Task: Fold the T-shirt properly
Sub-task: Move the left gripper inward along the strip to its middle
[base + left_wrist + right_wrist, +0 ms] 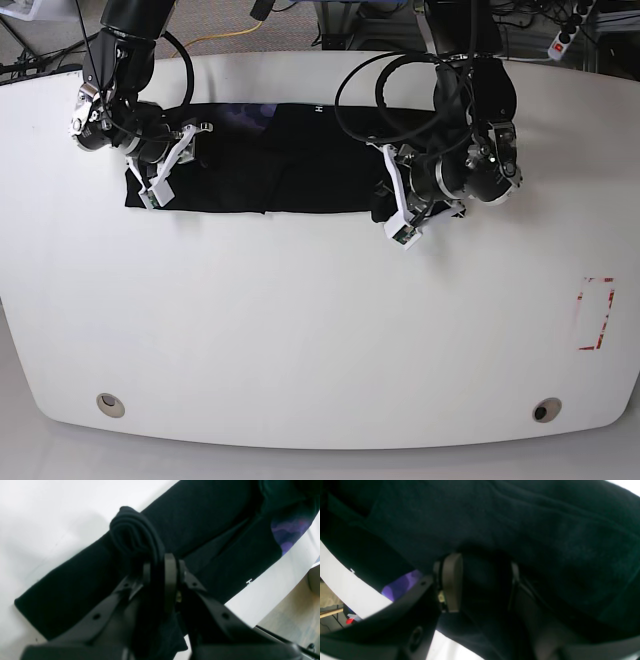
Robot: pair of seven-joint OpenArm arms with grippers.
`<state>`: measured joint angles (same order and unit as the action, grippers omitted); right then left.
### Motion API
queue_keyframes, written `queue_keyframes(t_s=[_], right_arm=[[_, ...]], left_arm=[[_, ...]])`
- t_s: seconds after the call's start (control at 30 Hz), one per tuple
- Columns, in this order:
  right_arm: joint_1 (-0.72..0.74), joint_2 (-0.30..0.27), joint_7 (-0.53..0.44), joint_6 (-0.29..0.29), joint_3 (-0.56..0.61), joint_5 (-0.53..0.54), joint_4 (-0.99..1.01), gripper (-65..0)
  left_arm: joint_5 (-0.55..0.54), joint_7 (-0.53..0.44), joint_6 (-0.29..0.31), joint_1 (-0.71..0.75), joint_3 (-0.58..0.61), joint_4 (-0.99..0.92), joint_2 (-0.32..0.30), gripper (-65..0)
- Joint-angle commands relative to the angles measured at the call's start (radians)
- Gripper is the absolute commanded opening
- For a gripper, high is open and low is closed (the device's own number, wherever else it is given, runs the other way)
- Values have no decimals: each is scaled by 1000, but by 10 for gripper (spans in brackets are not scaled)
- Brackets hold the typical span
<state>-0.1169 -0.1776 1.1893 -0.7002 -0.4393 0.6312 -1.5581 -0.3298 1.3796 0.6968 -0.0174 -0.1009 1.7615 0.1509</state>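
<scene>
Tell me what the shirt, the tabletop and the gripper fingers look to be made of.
T-shirt: soft knit cloth, matte black; it bunches into rolled folds at the left gripper and shows a fuzzy weave.
Table: smooth white board, likely laminate or painted; slight sheen, no grain.
Fingers: hard matte dark plastic by the look, with flat moulded edges; possibly rubber-padded, hard to say.

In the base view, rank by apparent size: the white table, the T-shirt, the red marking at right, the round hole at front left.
1. white table
2. T-shirt
3. red marking
4. round hole, smallest.
</scene>
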Motion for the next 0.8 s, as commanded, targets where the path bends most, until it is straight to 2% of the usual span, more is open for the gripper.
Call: queue_keyframes(t_s=[0.0,0.1,0.2,0.27,0.4,0.53,0.63,0.77], right_arm=[[6,-9,19,2,-2,-23,-6,-412],[6,-9,19,2,-2,-23,-6,-412],[6,-9,19,2,-2,-23,-6,-412],[6,-9,19,2,-2,-23,-8,-412],[6,-12,19,2,-2,-23,-8,-412],[6,-12,19,2,-2,-23,-9,-412],[6,-12,19,2,-2,-20,-9,-412],[15,-12,19,2,-3,-15,-29,-412]], left_arm=[[-24,-18,1,-17,26,13,6,-638],[-25,-18,1,-20,76,13,6,-618],[-27,-18,1,-25,129,13,6,-507],[-27,-18,1,-25,165,19,6,-406],[-30,-16,1,-26,197,79,6,-311],[-98,-13,1,-20,237,180,6,-290],[-145,-13,1,-25,209,196,6,-290],[-76,-15,1,-28,120,185,-4,-290]])
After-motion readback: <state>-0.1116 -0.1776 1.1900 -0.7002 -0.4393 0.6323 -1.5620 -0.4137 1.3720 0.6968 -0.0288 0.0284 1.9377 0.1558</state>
